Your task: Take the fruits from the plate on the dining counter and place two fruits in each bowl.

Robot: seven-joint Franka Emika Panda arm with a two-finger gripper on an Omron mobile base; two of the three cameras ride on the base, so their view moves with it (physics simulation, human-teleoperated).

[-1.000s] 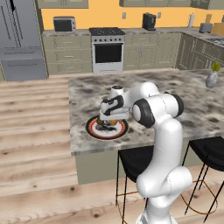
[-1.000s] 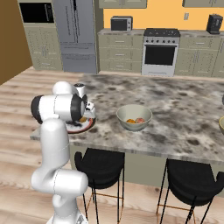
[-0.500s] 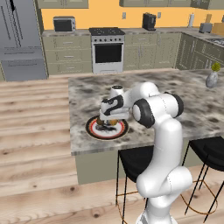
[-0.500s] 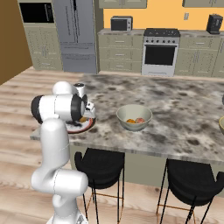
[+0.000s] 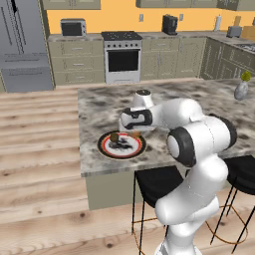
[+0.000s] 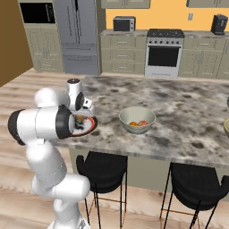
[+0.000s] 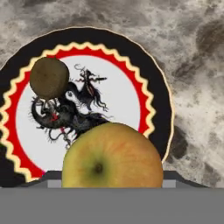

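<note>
Under the gripper [image 5: 130, 133] spread the marble table [image 5: 99, 107] and the red-rimmed plate [image 7: 158, 98], its jaws pinching the yellow-orange apple [image 7: 112, 155] close in front, so lift straight up, clear of the brownish-green fruit [image 7: 49, 78] farther out on the plate, then carry it toward a bowl [image 6: 137, 120].

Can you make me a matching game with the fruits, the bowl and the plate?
Things:
1. yellow-orange fruit
2. brownish-green fruit
3. bowl
4. plate

Matches:
A. holds two fruits
B. lies on the plate, away from the claw
C. red wavy ring, dark picture in its centre
D. right at the claw

Pairs: 1-D, 2-B, 3-A, 4-C
</note>
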